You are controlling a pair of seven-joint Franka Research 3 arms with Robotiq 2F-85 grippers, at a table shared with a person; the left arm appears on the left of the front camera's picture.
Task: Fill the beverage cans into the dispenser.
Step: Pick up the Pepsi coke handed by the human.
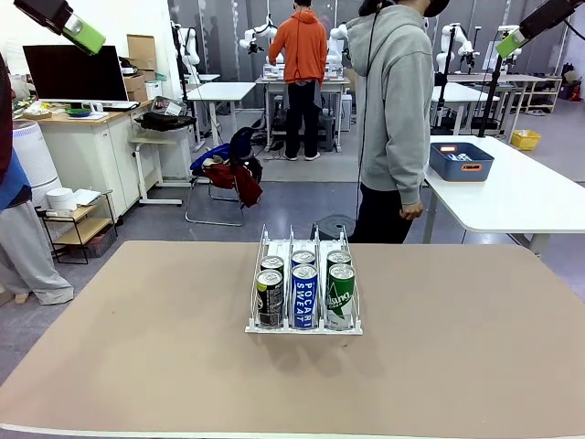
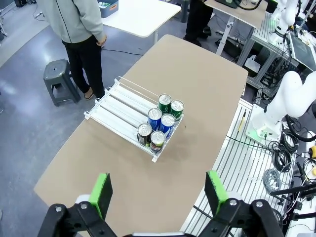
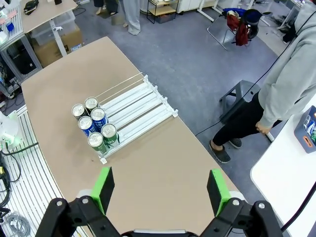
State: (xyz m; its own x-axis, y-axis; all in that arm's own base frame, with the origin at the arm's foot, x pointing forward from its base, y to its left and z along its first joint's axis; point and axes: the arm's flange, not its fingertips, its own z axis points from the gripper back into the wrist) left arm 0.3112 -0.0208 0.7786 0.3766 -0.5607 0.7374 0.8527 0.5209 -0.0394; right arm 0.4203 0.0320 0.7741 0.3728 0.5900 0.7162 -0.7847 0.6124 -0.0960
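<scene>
Spread wide and empty: left gripper [image 2: 158,193] and right gripper [image 3: 160,190]. Far below and ahead of both, six cans [image 2: 160,126] standing two per lane, at the gripper-side end of the white rack [image 2: 116,106].

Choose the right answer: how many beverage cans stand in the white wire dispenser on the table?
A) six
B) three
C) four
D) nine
A: each of the three lanes of the dispenser holds two cans, a black pair, a blue pair and a green pair, all at the robot's end.
</scene>
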